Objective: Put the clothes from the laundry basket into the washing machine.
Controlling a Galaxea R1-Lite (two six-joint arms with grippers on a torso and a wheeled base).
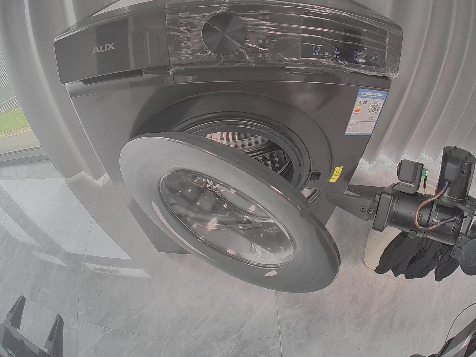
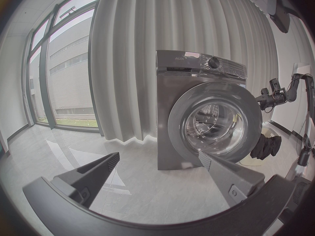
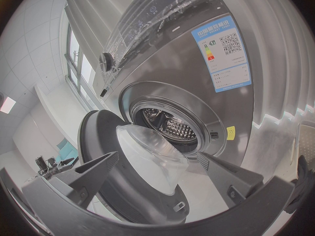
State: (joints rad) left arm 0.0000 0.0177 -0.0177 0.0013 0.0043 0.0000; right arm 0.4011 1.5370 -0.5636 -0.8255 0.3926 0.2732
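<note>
Right gripper (image 1: 349, 200) and left gripper (image 1: 38, 311): both spread wide, nothing held.
Head view: right gripper just beside the washing machine (image 1: 238, 100), near its open door (image 1: 228, 214); dark clothes (image 1: 416, 256) hang over the rim of the white laundry basket (image 1: 378, 244), on the floor to the right of the machine; left gripper low, well apart from both. Left wrist view: fingers (image 2: 95, 171) apart, facing the door from far off; clothes (image 2: 265, 146) at the basket beside the machine. Right wrist view: fingers apart before the drum (image 3: 170, 125) opening; door swung outward.

Left claw (image 2: 158, 158), right claw (image 3: 157, 157) spread, empty.
</note>
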